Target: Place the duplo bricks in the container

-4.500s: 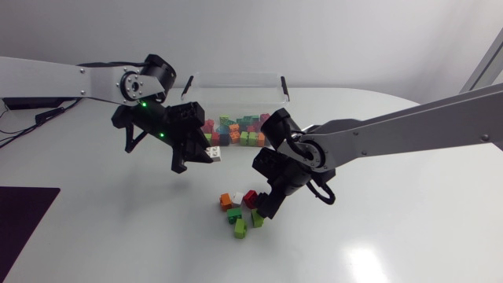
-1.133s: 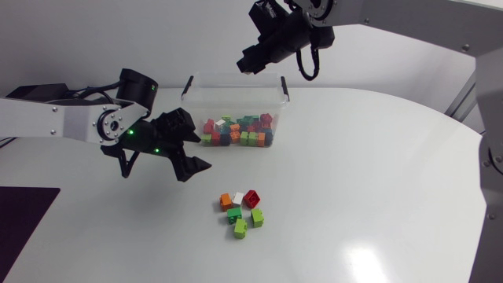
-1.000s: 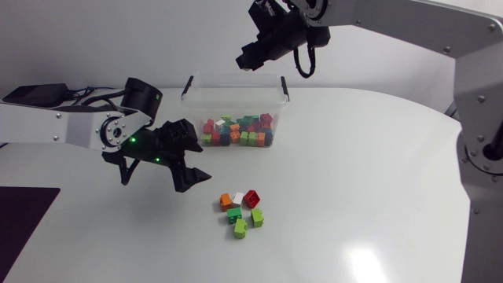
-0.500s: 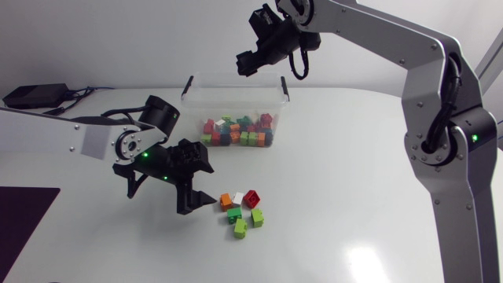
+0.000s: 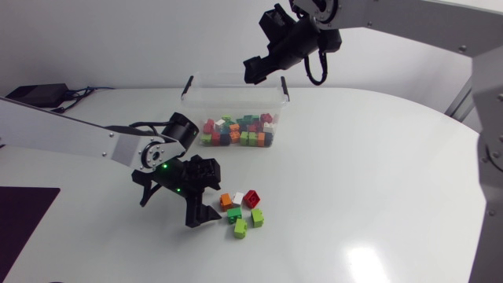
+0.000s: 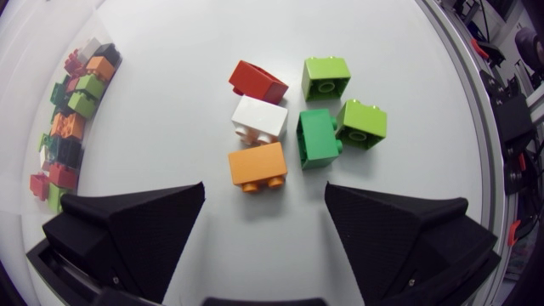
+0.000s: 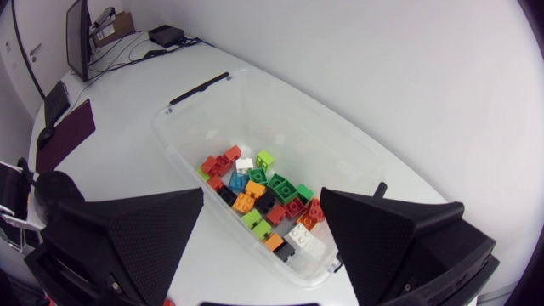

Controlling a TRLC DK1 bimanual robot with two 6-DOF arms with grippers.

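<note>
Several loose duplo bricks lie together on the white table: orange [image 5: 225, 200], white [image 5: 236, 198], red [image 5: 252, 198], dark green [image 5: 234, 215] and two light green [image 5: 257, 218]. My left gripper [image 5: 206, 195] is open and low, just left of them. In the left wrist view the orange brick [image 6: 257, 166] lies right ahead of the gap between that gripper's fingers [image 6: 263, 200], untouched. The clear container [image 5: 236, 79] at the back holds several mixed bricks [image 7: 259, 195]. My right gripper [image 5: 255, 67] hangs open and empty above the container [image 7: 280, 93].
The container has black handles at both ends [image 5: 284, 86]. A dark mat [image 5: 20, 216] lies at the table's left edge. Bare white table surrounds the loose bricks on the right and front.
My left gripper has travelled right and toward the front, down to the loose bricks. My right gripper, above the container, has opened and shifted slightly right.
</note>
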